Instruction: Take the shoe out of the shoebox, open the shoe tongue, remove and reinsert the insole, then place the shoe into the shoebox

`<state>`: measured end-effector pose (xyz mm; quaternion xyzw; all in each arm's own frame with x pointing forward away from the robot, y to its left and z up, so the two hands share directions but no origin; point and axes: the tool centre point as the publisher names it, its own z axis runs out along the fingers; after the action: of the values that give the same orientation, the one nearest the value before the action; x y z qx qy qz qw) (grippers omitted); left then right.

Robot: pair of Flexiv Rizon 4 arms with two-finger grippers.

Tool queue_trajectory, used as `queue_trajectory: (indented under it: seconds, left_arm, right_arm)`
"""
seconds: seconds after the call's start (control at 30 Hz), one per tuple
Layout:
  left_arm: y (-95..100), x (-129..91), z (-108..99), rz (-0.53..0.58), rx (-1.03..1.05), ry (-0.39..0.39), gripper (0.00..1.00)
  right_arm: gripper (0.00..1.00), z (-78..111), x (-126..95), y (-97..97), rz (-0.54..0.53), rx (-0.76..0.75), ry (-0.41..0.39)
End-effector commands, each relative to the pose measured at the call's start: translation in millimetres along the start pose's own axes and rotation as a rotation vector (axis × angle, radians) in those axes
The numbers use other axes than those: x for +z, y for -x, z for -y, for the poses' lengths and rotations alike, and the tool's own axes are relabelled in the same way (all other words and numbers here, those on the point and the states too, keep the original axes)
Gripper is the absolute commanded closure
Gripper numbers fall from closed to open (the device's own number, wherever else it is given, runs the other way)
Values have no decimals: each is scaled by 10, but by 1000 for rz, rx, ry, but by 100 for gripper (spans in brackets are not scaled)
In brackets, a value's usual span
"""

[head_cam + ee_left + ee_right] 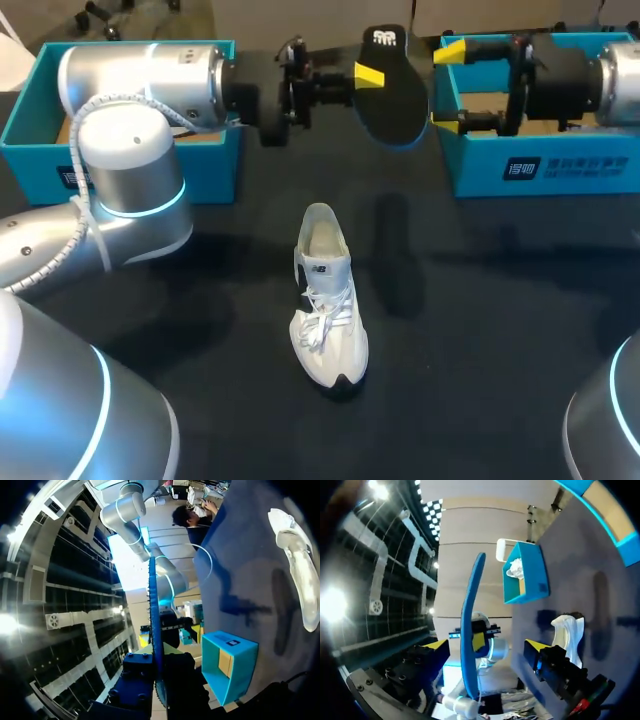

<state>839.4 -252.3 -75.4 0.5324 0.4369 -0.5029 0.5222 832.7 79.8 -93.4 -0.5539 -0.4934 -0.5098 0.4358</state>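
Above the dark matte table (480, 300), my left gripper (370, 75) is clamping a thin black foam insole with a blue edge (395, 100) in the air. My right gripper (447, 85) is standing spread around it, not touching. Below, toward me, the white laced mesh sneaker (327, 300) is lying upright, toe pointing at me, midway between both arms. Blue cardboard shoeboxes are flanking: left one (150, 172), right one (560, 170).

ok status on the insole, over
Left end effector shut on insole, held aloft. Right end effector open around it. Shoe on table.
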Motion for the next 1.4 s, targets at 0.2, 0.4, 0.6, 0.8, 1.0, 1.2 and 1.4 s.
queue_trajectory:
  seconds: [0.2,0.4,0.6,0.8,1.0,1.2,1.4]
  left_arm:
    - [2,-29,-1,-17,-15,6,100]
    - [2,-29,-1,-17,-15,6,100]
    - [2,-29,-1,-17,-15,6,100]
    - [2,-29,-1,-17,-15,6,100]
    - [2,-29,-1,-17,-15,6,100]
    - [2,-29,-1,-17,-15,6,100]
    - [24,-58,46,-53,-181,-19,100]
  right_arm:
    - [0,75,-266,-29,1,-84,1]
    - [0,75,-266,-29,1,-84,1]
    - [0,75,-266,-29,1,-84,1]
    - [0,162,-426,28,-22,-102,-60]
    - [0,234,-575,29,6,-101,-100]
    - [0,234,-575,29,6,-101,-100]
    - [0,234,-575,29,6,-101,-100]
